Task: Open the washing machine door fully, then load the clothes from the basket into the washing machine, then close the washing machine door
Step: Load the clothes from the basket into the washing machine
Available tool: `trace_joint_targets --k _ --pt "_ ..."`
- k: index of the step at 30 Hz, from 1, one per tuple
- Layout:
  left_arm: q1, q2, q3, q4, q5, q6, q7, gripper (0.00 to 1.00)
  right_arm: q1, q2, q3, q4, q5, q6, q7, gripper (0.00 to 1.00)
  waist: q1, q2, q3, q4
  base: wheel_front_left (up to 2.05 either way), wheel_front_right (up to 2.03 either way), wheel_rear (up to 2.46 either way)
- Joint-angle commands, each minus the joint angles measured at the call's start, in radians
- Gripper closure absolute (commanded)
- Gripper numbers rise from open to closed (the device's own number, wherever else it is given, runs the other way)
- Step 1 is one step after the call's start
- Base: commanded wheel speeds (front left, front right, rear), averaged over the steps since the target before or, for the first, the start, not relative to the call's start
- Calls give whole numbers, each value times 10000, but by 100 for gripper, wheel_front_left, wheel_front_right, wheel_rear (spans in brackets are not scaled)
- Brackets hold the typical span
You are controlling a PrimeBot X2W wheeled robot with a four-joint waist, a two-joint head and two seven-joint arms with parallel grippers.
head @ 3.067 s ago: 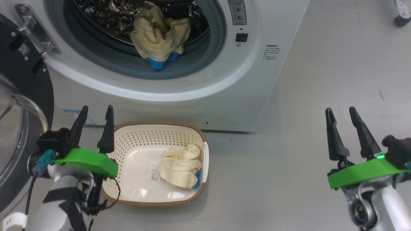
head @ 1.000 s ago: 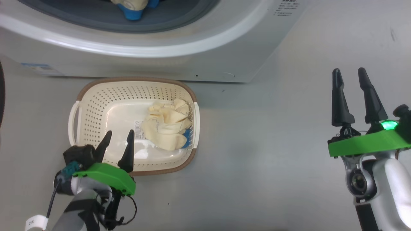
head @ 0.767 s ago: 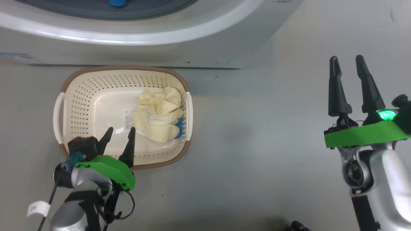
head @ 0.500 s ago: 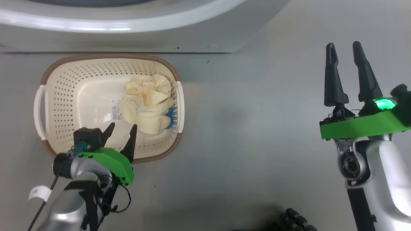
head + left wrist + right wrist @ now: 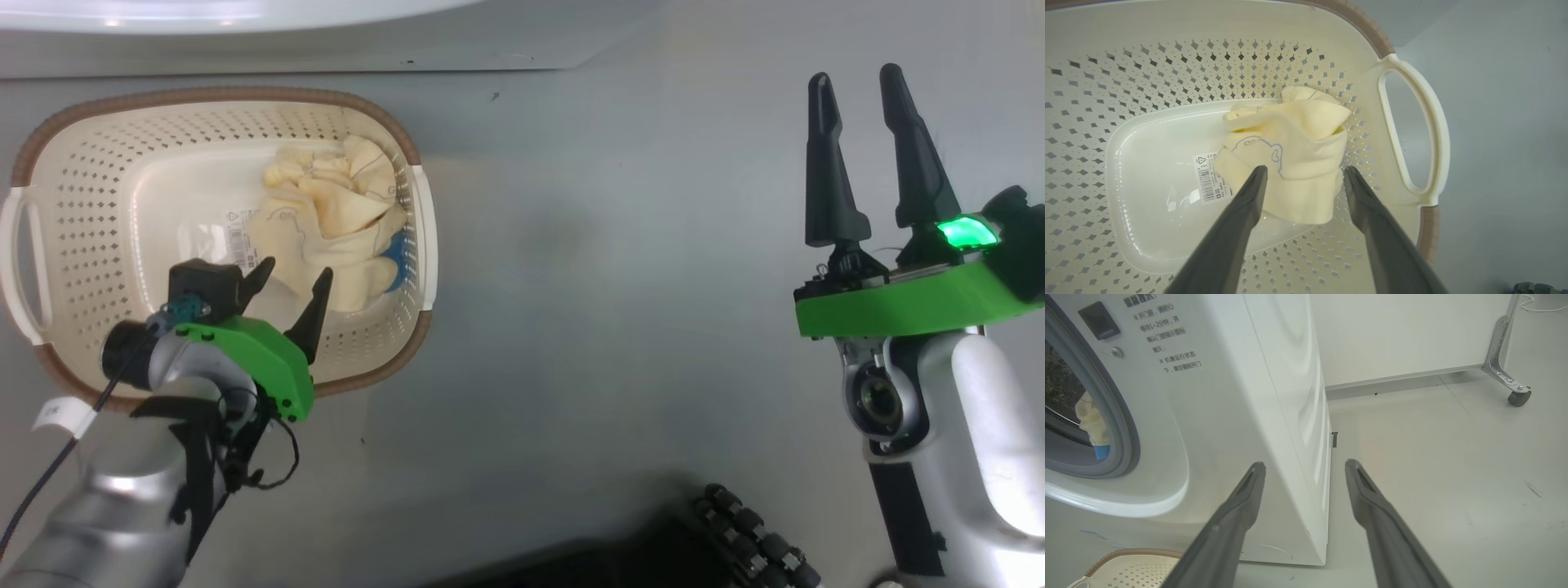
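Observation:
The cream basket sits on the floor below the washing machine. Pale cream-yellow clothes with a blue part lie bunched at the basket's right end. My left gripper hangs open just above the near edge of that cloth, one finger on either side of it. Far to the right, my right gripper is held open over bare floor, empty. One more cream and blue garment rests in the drum behind the grey gasket. The washing machine door is out of view.
A label sticker lies on the basket floor left of the clothes. A white side handle edges the basket's right end. A dark ribbed part of my base shows at the bottom. A castor wheel stands far right.
The head camera has tilted down, so the washer slid up out of frame. My left gripper has moved forward over the basket toward the clothes. The right arm has moved lower.

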Motion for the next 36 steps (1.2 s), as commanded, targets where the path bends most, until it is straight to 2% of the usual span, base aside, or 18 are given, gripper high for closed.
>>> trace_joint_targets --k 1,20,28,36 --pt "-142 418 31 -41 -144 4 -111 0 41 45 214 -348 -83 17 -65 0 0 0 204 -112 0 0 0" --pt "-1612 1252 -2699 -304 -2272 4 -111 0 -135 86 562 -670 -39 17 -65 0 0 0 1141 -658 0 0 0" --pt "-2139 1359 -3545 -318 -2884 4 -111 0 -45 88 639 -855 -62 17 -65 0 0 0 1403 -771 0 0 0" --pt "-2412 1336 -3987 -101 -3229 4 -111 0 166 88 642 -1055 -256 17 -65 0 0 0 1461 -763 0 0 0"
